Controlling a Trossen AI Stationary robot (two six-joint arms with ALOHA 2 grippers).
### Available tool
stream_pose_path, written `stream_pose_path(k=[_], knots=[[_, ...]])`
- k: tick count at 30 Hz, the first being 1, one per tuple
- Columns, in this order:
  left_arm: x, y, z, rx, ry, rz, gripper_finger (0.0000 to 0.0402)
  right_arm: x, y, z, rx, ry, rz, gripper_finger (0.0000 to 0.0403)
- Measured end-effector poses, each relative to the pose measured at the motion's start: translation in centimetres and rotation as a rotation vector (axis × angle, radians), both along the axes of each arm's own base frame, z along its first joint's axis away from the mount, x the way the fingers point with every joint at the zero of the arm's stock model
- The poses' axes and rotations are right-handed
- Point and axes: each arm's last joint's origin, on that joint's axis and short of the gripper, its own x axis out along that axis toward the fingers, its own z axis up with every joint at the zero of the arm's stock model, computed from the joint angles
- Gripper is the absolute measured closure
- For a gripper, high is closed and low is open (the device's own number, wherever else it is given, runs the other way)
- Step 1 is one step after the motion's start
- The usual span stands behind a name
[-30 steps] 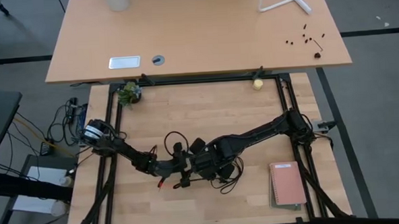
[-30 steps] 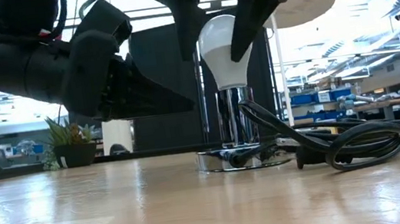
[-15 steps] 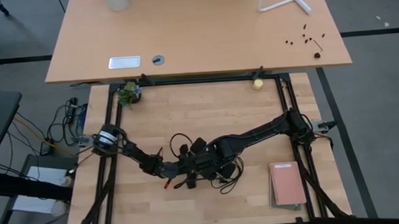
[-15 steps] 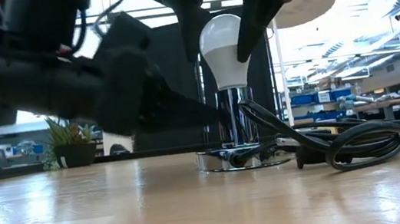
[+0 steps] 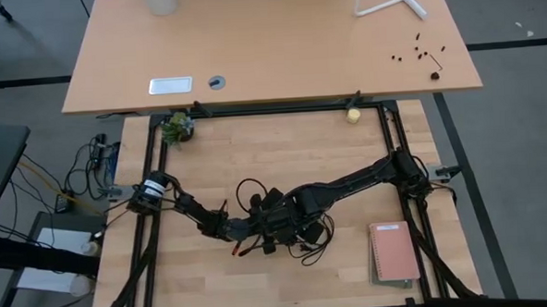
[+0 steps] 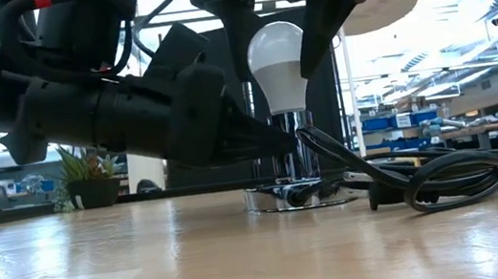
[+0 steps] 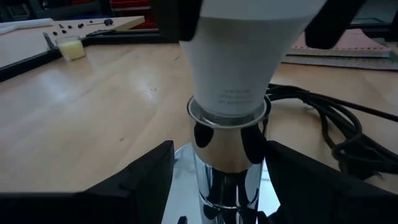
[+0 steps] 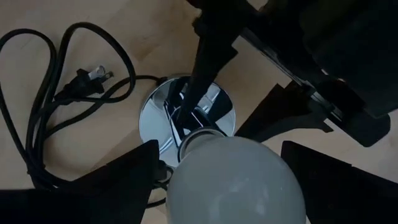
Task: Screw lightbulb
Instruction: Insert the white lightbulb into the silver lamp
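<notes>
The white lightbulb [image 6: 278, 54] stands upright with its base in the chrome socket post [image 6: 292, 143], which rises from the round silvery disc [image 6: 276, 200] on the table. My right gripper [image 6: 277, 70] reaches down from above and is open around the bulb. My left gripper [image 7: 221, 186] is open and comes in level from the table's left. Its two fingers stand on either side of the chrome post [image 7: 227, 155]; I cannot tell whether they touch it. In the high view both grippers [image 5: 269, 228] hide bulb and socket. My right gripper has the bulb's round globe [image 8: 180, 180] between its two open fingers [image 6: 316, 25], one on each side near the widest part. The fingers point down from above. The bulb stays upright with its narrow end in the socket post.
The socket's black cord [image 6: 428, 179] lies coiled on the table to the right of the disc, and its plug shows in the right wrist view [image 8: 90, 78]. A pink notebook [image 5: 393, 252] lies near the right edge. A small plant [image 5: 176, 128] and a yellowish candle in a glass sit at the far edge.
My left gripper has gone toward the table's right, up to the socket, and its fingers now stand around the chrome post. My right gripper and the bulb have stayed in place.
</notes>
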Motion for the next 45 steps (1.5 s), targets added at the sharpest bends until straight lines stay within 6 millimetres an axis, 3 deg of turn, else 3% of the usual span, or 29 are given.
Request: stream_pose_path(k=[17,29,39,45], knots=[[1.4,0.2,0.0,0.001,-0.015,-0.046,0.0143,0.1,-0.3,0.0,0.004,0.001,-0.026,0.0057],[1.7,0.0,-1.0,0.052,-0.034,-0.060,0.0210,0.0,-0.3,0.0,0.009,0.005,-0.048,0.0057],[1.7,0.0,-1.0,0.036,-0.030,-0.057,0.0216,-0.1,-0.4,-0.1,0.005,0.020,-0.045,0.0057],[1.7,0.0,-1.1,0.018,-0.031,-0.054,0.0217,-0.3,-0.4,-0.1,-0.023,0.047,0.051,0.0057]])
